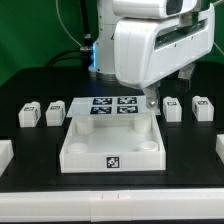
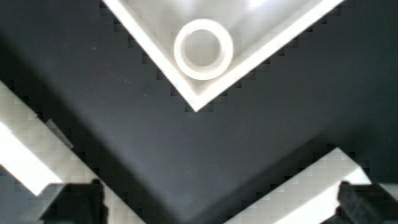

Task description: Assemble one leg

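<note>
Exterior view: elevated, mid-range, angled down across the surface (image 1: 35, 140) and tray (image 1: 85, 158). Wrist view: close, looking down past the tool (image 2: 217, 203) onto one tray (image 2: 196, 88) corner, the shared area.

Large white square tray (image 1: 80, 158) sits ctr on black table (image 1: 35, 185). Flat white marker board (image 1: 112, 105) at tray's 12 o'clock, just behind. Small white block legs in side-by-side pairs: outer 10 o'clock leg (image 1: 29, 114) w/ inner 10 o'clock leg (image 1: 55, 113); inner 2 o'clock leg (image 1: 172, 108) w/ outer 2 o'clock leg (image 1: 202, 107).

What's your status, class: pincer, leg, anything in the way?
Pincer open, empty, above black table outside tray corner. Nearest leg ungrasped, on the exterior view's right. No obstruction seen.
</note>
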Available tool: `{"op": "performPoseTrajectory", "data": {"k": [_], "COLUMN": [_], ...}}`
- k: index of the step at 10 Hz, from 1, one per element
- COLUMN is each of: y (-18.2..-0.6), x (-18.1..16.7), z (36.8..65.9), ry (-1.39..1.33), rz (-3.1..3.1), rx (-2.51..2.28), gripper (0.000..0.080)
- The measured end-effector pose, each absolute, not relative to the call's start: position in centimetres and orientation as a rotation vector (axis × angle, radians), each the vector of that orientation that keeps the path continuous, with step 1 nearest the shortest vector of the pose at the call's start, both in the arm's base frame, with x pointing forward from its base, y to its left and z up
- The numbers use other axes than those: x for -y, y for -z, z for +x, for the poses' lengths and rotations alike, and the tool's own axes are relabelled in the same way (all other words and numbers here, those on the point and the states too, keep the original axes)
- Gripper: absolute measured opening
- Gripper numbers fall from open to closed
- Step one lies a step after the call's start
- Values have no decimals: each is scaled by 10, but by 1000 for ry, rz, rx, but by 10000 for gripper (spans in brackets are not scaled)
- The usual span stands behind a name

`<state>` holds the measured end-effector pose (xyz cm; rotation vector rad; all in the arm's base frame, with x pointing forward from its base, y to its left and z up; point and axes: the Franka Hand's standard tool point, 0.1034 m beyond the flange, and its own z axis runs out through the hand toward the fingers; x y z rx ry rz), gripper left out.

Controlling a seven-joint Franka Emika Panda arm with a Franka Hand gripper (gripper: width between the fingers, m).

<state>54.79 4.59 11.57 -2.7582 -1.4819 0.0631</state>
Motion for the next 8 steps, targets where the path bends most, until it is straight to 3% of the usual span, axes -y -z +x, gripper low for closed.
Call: {"op": "performPoseTrajectory", "data": {"k": [2,3,8], "y": [-123,-117,-115], "x": [-13,-7,-5], "z": [542,540,536], "ry": [-30,-11,-18], "rz": [-2566,-2457,-2402], "rx": [1811,1971,2035], "gripper": [650,650,650]}}
